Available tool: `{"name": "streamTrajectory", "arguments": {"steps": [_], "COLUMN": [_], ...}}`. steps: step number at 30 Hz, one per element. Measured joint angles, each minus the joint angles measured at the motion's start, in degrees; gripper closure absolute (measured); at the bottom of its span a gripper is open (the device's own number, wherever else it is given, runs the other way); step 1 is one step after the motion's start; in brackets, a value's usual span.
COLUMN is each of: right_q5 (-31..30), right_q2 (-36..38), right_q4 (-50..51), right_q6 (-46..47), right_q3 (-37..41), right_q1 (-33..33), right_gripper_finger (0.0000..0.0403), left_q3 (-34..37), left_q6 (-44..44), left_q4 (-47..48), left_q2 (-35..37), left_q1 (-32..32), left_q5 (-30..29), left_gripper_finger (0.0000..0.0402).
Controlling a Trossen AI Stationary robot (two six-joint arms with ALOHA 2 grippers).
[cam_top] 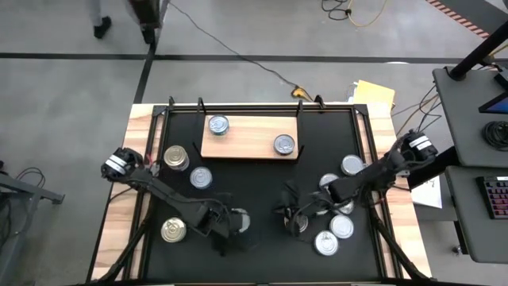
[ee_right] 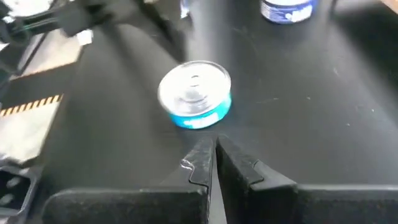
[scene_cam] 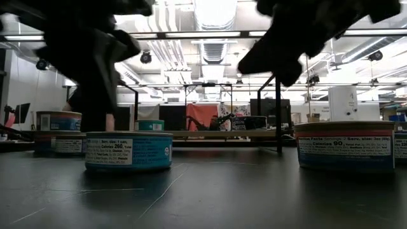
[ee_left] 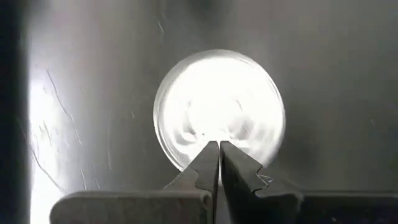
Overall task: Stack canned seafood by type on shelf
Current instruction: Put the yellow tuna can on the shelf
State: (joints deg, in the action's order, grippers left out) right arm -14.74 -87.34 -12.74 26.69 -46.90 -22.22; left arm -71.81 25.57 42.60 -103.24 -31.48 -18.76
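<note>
The light-brown shelf (cam_top: 250, 139) lies at the table's far middle with two silver-topped tins (cam_top: 218, 124) (cam_top: 284, 144) standing on it. My left gripper (cam_top: 236, 222) (ee_left: 219, 146) is shut and points down over a silver-topped tin (ee_left: 217, 99) at the near middle; the low view shows that tin's teal label (scene_cam: 128, 151). My right gripper (cam_top: 292, 216) (ee_right: 211, 146) is shut, just right of the left one. A silver-topped, teal-labelled tin (ee_right: 196, 93) stands on the table slightly ahead of its fingertips. My left gripper's shut fingertips (ee_left: 211, 155) point down over the tin's near rim (ee_left: 186, 163). I cannot tell whether they touch the lid or hover above it. The tin stands flat on the table.
Two gold-topped tins (cam_top: 176, 156) (cam_top: 173, 230) and a silver one (cam_top: 201, 177) stand on the left half. Several silver tins (cam_top: 343, 226) cluster on the right half under the right arm. The table's wooden edges (cam_top: 119, 230) frame the black surface.
</note>
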Motion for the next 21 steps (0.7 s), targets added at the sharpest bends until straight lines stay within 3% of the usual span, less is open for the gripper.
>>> {"name": "streamTrajectory", "arguments": {"steps": [4, 16, 21], "right_q5": [1.5, 1.5, 3.9], "right_q2": [-3.3, -8.4, -8.4], "right_q4": [0.1, 0.5, 0.9], "right_q6": [3.8, -0.9, 4.2], "right_q3": [-2.1, -10.1, -10.2], "right_q1": [1.2, 2.9, 3.9], "right_gripper_finger": [0.0390, 0.0390, 0.0390], "left_q3": [0.7, 3.3, 5.7], "left_q6": [3.2, 3.8, 5.8], "left_q4": [0.1, -4.5, -6.6], "left_q2": [0.0, 0.0, 0.0], "left_q1": [-2.2, -2.7, -3.2], "left_q5": [-0.2, -0.9, -0.9], "left_gripper_finger": [0.0401, 0.0401, 0.0401]}}
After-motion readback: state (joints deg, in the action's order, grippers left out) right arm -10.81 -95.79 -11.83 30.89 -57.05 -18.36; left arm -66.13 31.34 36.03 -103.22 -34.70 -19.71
